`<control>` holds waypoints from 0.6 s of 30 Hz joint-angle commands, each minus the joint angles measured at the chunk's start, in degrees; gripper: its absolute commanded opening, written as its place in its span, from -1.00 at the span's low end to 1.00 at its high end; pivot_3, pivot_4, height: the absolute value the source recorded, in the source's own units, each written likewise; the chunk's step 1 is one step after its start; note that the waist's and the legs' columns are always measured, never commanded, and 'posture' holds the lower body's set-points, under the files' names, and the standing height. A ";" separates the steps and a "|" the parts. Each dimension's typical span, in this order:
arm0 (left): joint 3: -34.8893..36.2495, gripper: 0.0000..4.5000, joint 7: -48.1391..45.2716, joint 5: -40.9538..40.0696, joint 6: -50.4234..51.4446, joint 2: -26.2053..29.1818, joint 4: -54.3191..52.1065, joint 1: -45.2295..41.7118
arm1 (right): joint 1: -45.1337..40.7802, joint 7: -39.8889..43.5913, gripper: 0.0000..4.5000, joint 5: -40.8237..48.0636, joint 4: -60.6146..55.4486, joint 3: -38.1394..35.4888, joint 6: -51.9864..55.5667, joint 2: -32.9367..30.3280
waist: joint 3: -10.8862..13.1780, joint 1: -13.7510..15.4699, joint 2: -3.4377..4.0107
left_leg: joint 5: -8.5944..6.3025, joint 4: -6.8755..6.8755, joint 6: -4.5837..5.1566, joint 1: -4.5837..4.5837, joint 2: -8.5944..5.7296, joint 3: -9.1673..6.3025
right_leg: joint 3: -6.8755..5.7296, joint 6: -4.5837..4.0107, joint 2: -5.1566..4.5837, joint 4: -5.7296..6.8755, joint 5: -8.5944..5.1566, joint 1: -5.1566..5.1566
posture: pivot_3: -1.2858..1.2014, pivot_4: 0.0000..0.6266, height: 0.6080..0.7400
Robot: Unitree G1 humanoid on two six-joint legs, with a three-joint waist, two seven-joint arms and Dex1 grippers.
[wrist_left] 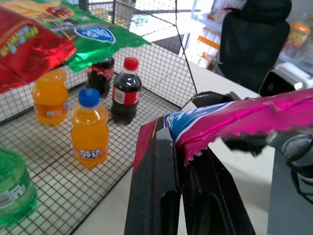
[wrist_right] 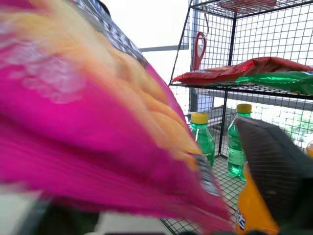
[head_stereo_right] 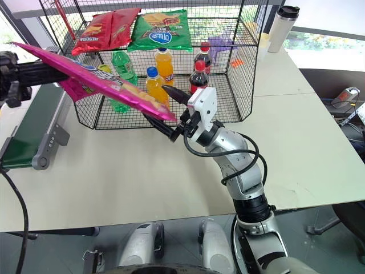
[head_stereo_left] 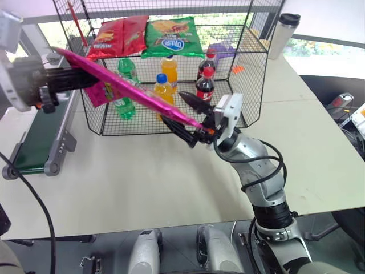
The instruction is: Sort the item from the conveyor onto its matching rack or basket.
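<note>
Nearest to me, the right gripper reaches up and forward over the pale table. Its two black fingers are spread, one above and one below the low end of the pink chip bag; I cannot tell from these frames whether either finger is pressing on the foil yet.

The bag hangs in the air in front of the rack, stretched as a long slanting sheet, high at my left and low toward the middle. Its upper end is pinched tight in the left gripper, whose fingers are clamped together on the serrated edge of the foil, as the left wrist view makes plain.

Below the left arm, at the table's left edge, lies the conveyor, its green belt bare.

Behind the bag stands the black wire rack. On its lower floor: two green soda bottles, two orange soda bottles and two cola bottles, all upright. On the upper shelf lie two red chip bags side by side and a green chip bag just right of them.

Farther back, right of the rack, stands a tumbler with a dark lid.
</note>
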 commanded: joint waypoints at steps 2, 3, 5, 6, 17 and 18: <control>-0.83 -1.00 -0.24 0.76 -3.06 0.17 -1.56 0.49 | -1.51 1.26 -0.54 3.02 -4.15 -1.20 0.65 -0.83 | 0.00 -0.03 0.00 | 0.00 0.00 0.00 0.00 0.00 0.00 | 0.00 0.00 0.00 0.00 0.00 0.00 | 0.03 -0.52 1.00; -1.07 -1.00 -0.34 0.86 -3.51 0.05 -1.51 0.57 | -1.41 1.55 -0.74 3.39 -4.37 -1.23 0.90 -1.17 | 0.00 -0.02 0.00 | 0.00 0.00 0.00 0.00 0.00 0.00 | 0.00 0.00 0.00 0.00 0.00 0.00 | 0.03 -0.52 1.00; -1.77 -1.00 -0.60 1.23 -4.63 -0.29 -0.98 0.47 | -1.26 2.09 -0.98 4.16 -4.73 -1.51 1.51 -1.97 | 0.00 0.00 0.00 | 0.00 0.00 0.00 0.00 0.00 0.00 | 0.00 0.00 0.00 0.00 0.00 0.00 | 0.03 -0.52 1.00; -2.10 -1.00 -0.97 1.55 -5.49 -0.39 -0.84 0.62 | -1.28 2.23 -0.98 4.36 -4.81 -1.63 1.75 -2.32 | 0.00 0.02 0.00 | 0.00 0.00 0.00 0.00 0.00 0.00 | 0.00 0.00 0.00 0.00 0.00 0.00 | 0.03 -0.52 1.00; -2.84 -0.20 -3.85 2.61 -9.58 -1.28 1.40 2.14 | -2.39 3.17 -1.00 5.79 -6.08 -3.96 5.30 -7.79 | 0.00 0.06 0.00 | 0.00 0.00 0.00 0.00 0.00 0.01 | 0.00 0.00 0.00 0.00 0.00 0.00 | 0.03 -0.52 1.00; -2.81 0.02 -3.71 2.77 -9.69 -1.50 1.73 2.12 | -2.50 3.31 -1.00 5.78 -6.19 -4.37 5.38 -8.51 | 0.00 0.07 0.00 | 0.00 0.00 0.00 0.00 0.00 0.01 | 0.00 0.00 0.00 0.00 0.00 0.00 | 0.03 -0.52 1.00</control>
